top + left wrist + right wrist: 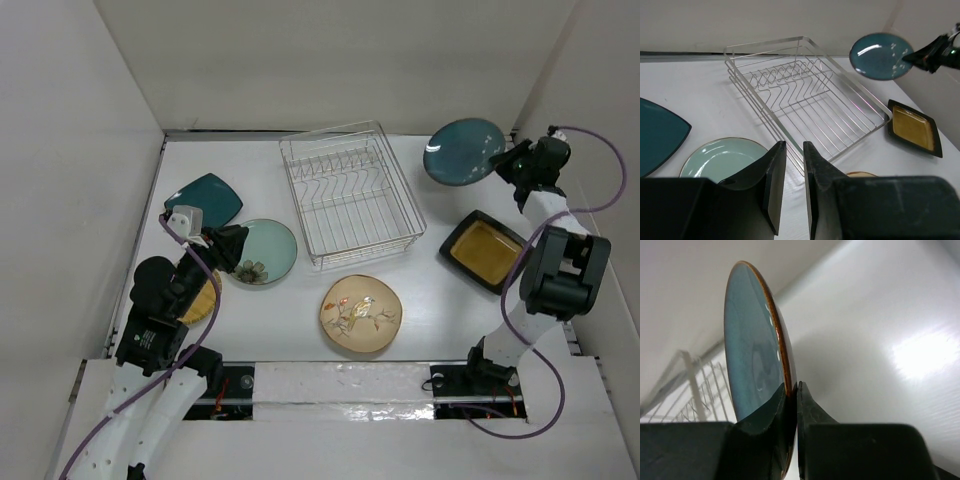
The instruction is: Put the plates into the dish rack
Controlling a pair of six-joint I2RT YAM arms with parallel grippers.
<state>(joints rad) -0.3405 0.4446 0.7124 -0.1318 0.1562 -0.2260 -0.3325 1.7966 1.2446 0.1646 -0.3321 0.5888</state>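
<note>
My right gripper point(507, 160) is shut on the rim of the teal round plate point(462, 151), holding it tilted in the air to the right of the dish rack point(345, 195); the right wrist view shows the plate point(747, 350) edge-on between the jaws point(791, 387). My left gripper point(794, 150) is empty, its jaws a narrow gap apart, over the pale green plate point(265, 250). The teal square plate point(205, 197), tan bird plate point(360, 312) and black-rimmed yellow square plate point(483, 250) lie flat. The small orange-yellow plate point(203, 300) is mostly hidden under my left arm. The rack holds nothing.
White walls enclose the table on the left, back and right. The right wall stands close behind my right arm point(560, 270). A purple cable point(600, 170) loops beside the right arm.
</note>
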